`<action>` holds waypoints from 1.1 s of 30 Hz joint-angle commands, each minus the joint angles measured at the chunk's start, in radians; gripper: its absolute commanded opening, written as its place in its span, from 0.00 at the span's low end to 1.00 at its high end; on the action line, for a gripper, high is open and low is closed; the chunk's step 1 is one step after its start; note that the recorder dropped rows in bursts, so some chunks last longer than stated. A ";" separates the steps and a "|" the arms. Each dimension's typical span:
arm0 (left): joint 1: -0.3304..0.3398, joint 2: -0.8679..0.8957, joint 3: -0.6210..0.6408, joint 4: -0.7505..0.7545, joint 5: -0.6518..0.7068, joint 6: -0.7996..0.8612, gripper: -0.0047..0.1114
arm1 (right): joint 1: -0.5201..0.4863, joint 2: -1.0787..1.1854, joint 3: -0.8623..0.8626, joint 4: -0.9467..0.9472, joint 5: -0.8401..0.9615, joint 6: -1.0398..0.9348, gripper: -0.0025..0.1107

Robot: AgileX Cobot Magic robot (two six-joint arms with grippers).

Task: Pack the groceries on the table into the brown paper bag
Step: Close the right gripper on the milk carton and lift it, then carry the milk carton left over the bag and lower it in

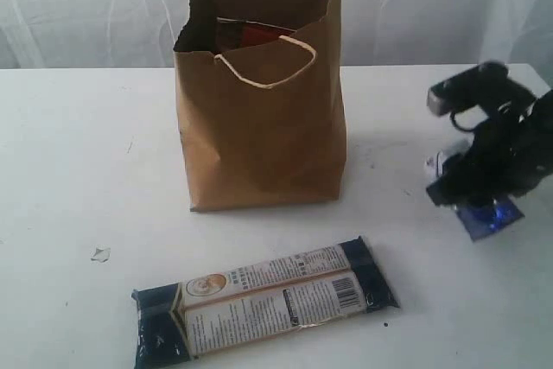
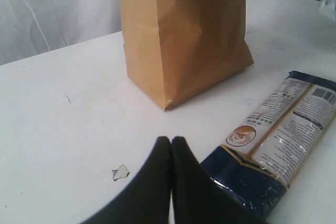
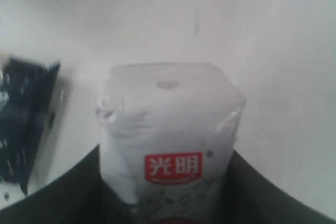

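— Two groceries are sitting outside the brown paper bag [image 1: 259,127].
— Right pincer [image 3: 167,156] is clamping the small blue-silver packet [image 3: 168,108]; left pincer [image 2: 171,142] is idling closed near the long dark-blue packet [image 2: 283,129] on the surface [image 2: 63,145].

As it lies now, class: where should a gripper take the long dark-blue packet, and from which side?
Probably mid-length, jaws across the narrow width, coming straight down: the long dark-blue packet lies flat on the table, too long to span endwise.
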 commanded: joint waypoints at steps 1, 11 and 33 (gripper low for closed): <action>-0.004 -0.005 0.003 -0.004 0.001 0.000 0.04 | -0.004 -0.185 -0.002 0.122 -0.194 0.004 0.02; -0.004 -0.005 0.003 -0.004 0.001 0.000 0.04 | 0.064 -0.301 -0.094 0.251 -0.548 0.001 0.02; -0.004 -0.005 0.003 -0.004 0.001 0.000 0.04 | 0.340 0.156 -0.501 0.064 -0.770 0.033 0.02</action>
